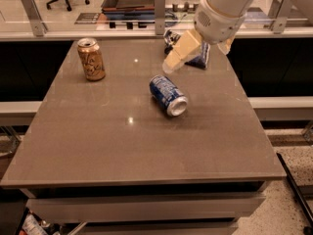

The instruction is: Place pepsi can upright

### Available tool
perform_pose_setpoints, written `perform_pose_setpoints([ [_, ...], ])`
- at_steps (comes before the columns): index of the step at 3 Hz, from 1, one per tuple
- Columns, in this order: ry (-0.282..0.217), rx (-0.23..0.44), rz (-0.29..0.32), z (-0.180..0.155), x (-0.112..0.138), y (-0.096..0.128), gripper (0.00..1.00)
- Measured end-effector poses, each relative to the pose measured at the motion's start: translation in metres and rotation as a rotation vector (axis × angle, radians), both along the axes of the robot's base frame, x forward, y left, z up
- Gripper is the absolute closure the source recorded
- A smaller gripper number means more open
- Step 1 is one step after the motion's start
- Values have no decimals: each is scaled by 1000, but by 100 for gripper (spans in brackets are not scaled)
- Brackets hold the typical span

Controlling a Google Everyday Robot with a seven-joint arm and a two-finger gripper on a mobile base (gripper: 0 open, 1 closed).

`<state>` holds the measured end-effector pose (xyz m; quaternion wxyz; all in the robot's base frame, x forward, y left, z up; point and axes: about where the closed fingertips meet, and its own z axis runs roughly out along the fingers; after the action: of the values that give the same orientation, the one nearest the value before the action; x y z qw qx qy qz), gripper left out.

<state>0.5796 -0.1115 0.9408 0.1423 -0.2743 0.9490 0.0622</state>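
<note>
The pepsi can (167,95), blue with white markings and a silver end, lies on its side near the middle of the grey table (122,146), its silver end facing front right. My gripper (197,58) hangs above the table's far side, just behind and slightly right of the can, clear of it. One cream finger (180,53) points down-left toward the can; the other (226,46) shows only as a tip behind the white wrist. The jaws stand apart with nothing between them.
A gold-tan can (91,59) stands upright at the far left of the table. A dark blue foil snack bag (199,61) lies at the far edge, partly hidden by my gripper. A counter with metal posts (159,6) runs behind the table.
</note>
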Motion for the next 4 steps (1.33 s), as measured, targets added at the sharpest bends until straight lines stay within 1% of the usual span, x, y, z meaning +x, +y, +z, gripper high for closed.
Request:
perform_pose_setpoints([
  [1,64,-62,-112,-6,9,19,0],
  [2,109,-71,-165,-20,9,38,0],
  [3,136,-60,-180,-34,4,53,0],
  [4,151,-63,-177,-46,-1,64,0],
])
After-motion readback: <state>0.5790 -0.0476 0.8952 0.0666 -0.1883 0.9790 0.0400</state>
